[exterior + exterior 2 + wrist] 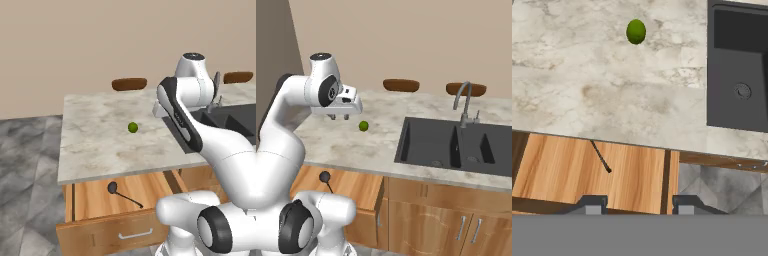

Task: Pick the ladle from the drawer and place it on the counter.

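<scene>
I see the ladle flat on the open drawer floor, bowl toward the counter, handle slanting out toward the drawer front. My gripper hangs above, fingers spread, empty. Green ball sits on the marbled counter beside the dark sink.

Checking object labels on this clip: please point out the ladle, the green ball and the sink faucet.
ladle (113, 188): left base view, on its round dark bowl.
green ball (636, 31): hand view, centre of the ball.
faucet (462, 95): right base view, on the curved spout.
</scene>
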